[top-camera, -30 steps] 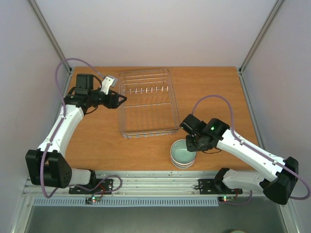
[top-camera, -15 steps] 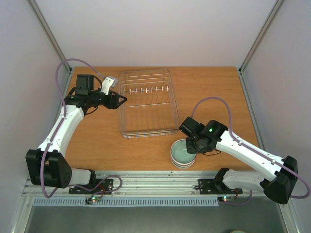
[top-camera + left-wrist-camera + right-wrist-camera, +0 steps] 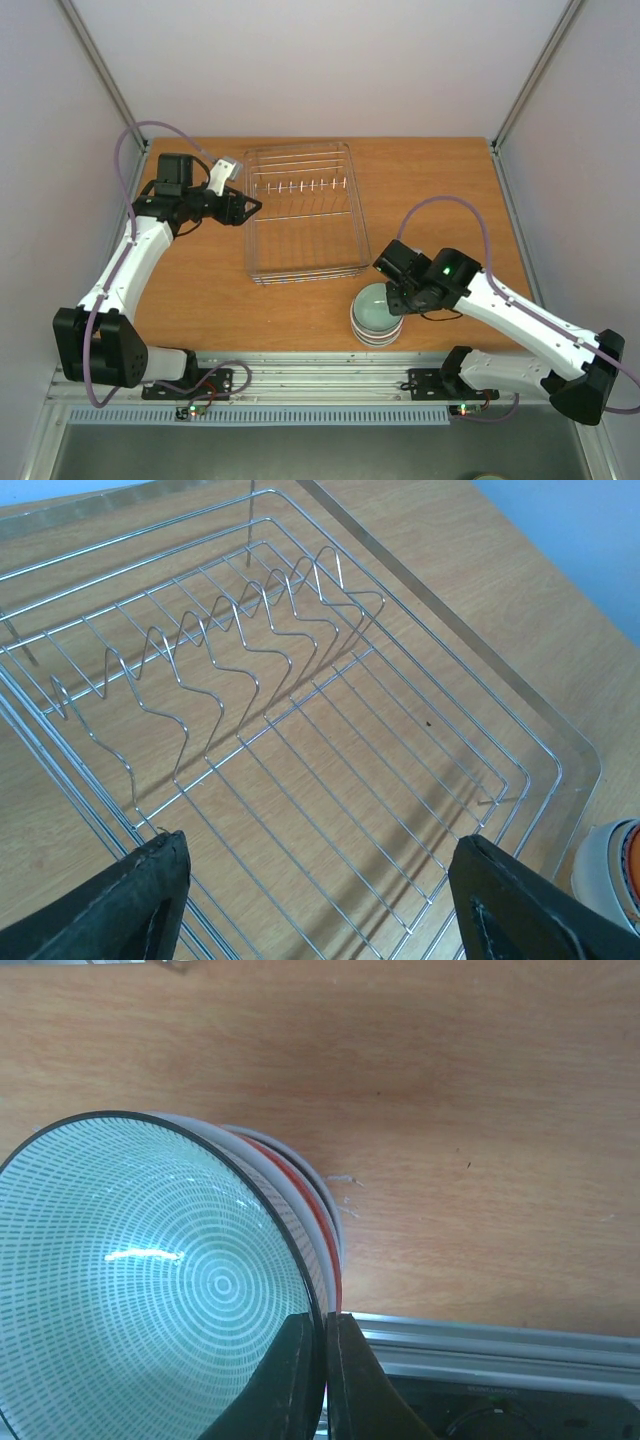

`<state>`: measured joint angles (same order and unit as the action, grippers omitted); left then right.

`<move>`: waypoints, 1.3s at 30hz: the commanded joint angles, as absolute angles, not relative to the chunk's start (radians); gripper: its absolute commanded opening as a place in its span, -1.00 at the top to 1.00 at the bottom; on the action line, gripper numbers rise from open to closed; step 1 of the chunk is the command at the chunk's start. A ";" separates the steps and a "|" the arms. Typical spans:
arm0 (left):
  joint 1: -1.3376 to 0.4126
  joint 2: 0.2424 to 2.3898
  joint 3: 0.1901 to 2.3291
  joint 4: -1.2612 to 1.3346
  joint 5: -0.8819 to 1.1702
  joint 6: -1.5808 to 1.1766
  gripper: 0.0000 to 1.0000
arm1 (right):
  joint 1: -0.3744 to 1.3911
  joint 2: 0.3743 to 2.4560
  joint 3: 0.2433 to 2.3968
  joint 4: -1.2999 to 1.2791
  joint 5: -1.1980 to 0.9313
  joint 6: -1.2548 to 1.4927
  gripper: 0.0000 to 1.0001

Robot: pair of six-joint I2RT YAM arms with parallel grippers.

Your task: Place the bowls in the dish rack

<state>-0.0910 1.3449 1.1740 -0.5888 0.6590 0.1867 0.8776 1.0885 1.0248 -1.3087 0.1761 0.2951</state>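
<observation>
While no bowl lies in the rack yet, entries run left to right.

1. Left gripper (image 3: 245,208): spread wide, empty, hanging at the left side of the dish rack (image 3: 305,270). Risk: it stands close to the loading space. A bowl brought in could strike it, or a nudge from it could shove the light wire rack across the worktop (image 3: 200,290).

2. Dish rack: mid-worktop, upright, divider wires across its far half, nothing inside. Risk: a bowl let go tilted may slip between the dividers and topple.

3. Bowls (image 3: 375,318): nested in one stack near the front edge of the worktop, just off the rack's near right corner.

4. Right gripper (image 3: 325,1330): pressed onto the rim of the top item, the pale blue-green bowl (image 3: 160,1280), one finger inside and one outside. Risk: a narrow pinch on glazed ceramic may slide on lifting. The white bowl (image 3: 325,1225) beneath may cling, rise with it, then drop onto the stack.
</observation>
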 commanded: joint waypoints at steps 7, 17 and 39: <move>-0.178 1.337 1.237 -0.661 0.697 0.189 -0.49 | 0.894 1.120 1.276 -1.284 0.288 0.149 0.97; -0.264 1.368 1.296 -0.703 0.785 0.143 -0.46 | 0.894 1.423 1.525 -1.083 0.403 -0.100 0.98; -0.335 1.480 1.240 -0.649 0.728 0.147 0.10 | 0.894 1.684 1.796 -0.955 0.355 -0.259 0.98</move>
